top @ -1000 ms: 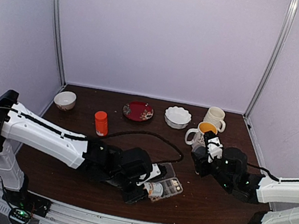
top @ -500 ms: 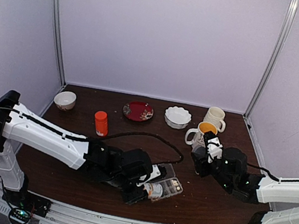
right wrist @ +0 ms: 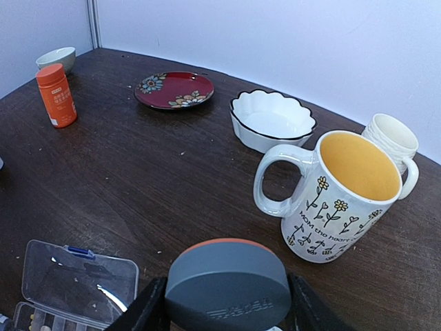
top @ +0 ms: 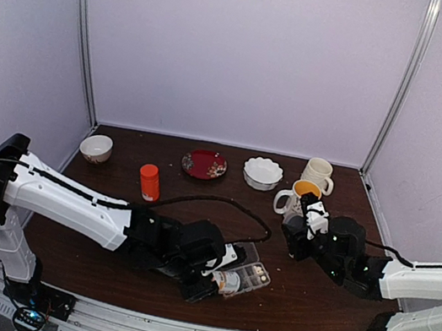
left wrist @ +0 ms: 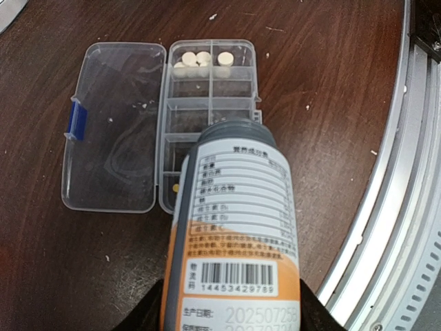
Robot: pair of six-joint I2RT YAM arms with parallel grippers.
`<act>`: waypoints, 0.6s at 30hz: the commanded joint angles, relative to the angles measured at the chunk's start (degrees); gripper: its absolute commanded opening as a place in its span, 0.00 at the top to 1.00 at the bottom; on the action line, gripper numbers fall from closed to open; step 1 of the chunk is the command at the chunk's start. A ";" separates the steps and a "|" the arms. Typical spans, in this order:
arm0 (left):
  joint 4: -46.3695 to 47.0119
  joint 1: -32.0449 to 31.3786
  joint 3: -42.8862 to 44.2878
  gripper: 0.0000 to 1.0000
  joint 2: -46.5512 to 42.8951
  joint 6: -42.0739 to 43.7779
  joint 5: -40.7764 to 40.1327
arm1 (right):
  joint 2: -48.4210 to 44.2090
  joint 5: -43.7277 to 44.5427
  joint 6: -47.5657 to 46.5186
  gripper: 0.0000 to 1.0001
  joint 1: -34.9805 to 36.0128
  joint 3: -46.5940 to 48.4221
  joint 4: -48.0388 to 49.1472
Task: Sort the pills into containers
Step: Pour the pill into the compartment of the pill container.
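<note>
Now the left pincer (left wrist: 231,318) holds a bottle (left wrist: 238,207) over the organiser box (left wrist: 256,76).

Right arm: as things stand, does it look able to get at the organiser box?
Probably not: the right fingers are shut on the grey cap, and the bottle in the left fingers hangs over the organiser box.

A lab booth is shown: a table (top: 307,311) with robot arms (top: 69,203) is enclosed by pale walls (top: 250,51) and metal posts (top: 88,31).
</note>
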 commanded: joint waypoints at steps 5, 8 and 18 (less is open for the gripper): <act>-0.30 -0.48 2.15 1.00 -0.82 0.59 -1.01 | -0.65 -0.54 -0.08 1.00 -0.42 1.39 -0.38; 3.68 -0.69 0.21 1.00 -1.42 -0.18 -0.20 | -0.61 -0.50 -0.09 1.00 -0.38 1.47 -0.33; 4.46 -0.68 -0.81 1.00 -0.58 -1.95 -0.71 | -0.27 -0.33 -0.37 1.00 -0.38 1.83 -0.76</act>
